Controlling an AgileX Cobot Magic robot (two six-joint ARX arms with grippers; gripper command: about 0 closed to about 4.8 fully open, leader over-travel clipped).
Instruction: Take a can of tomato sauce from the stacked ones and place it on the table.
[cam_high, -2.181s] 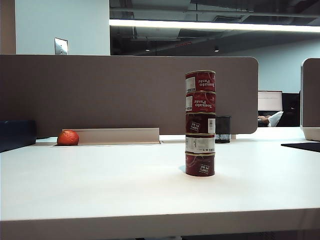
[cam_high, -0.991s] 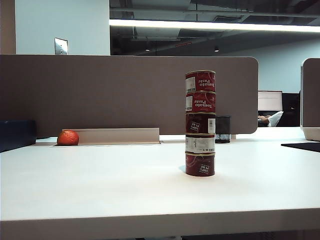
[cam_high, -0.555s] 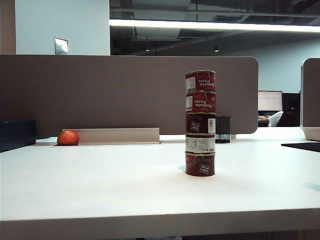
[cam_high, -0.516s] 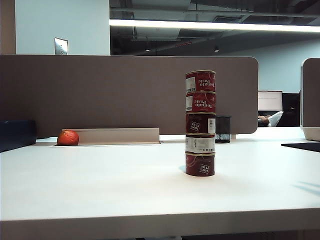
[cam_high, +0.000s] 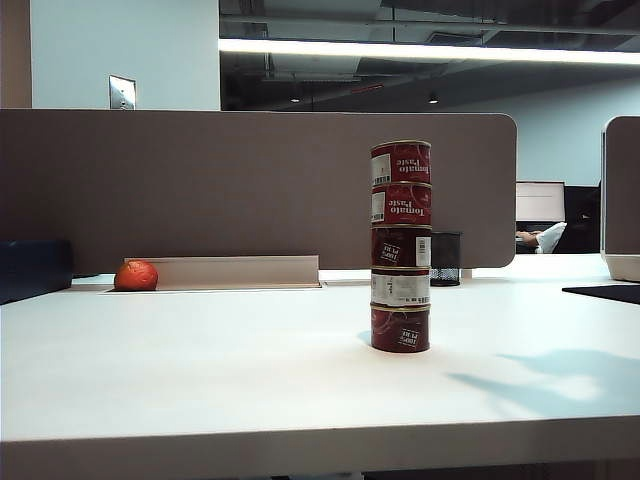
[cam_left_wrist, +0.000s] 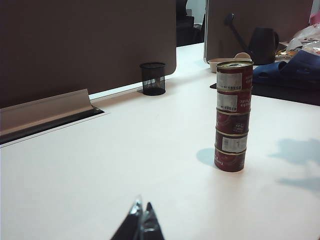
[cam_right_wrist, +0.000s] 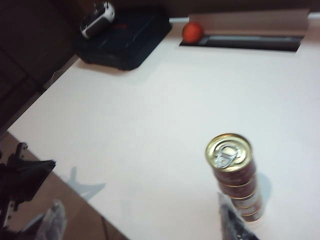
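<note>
Off to the side of the stacked ones (cam_right_wrist: 235, 175), the right gripper (cam_right_wrist: 150, 220) hangs spread wide, the can of tomato sauce (cam_right_wrist: 229, 152) topping them on the table (cam_right_wrist: 150, 110); the left gripper (cam_left_wrist: 141, 222), tips pressed together, sits well short.

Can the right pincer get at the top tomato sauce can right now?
Probably yes: the right pincer hangs off to the side of the stack, and nothing covers the top can. The left pincer sits well off.
</note>
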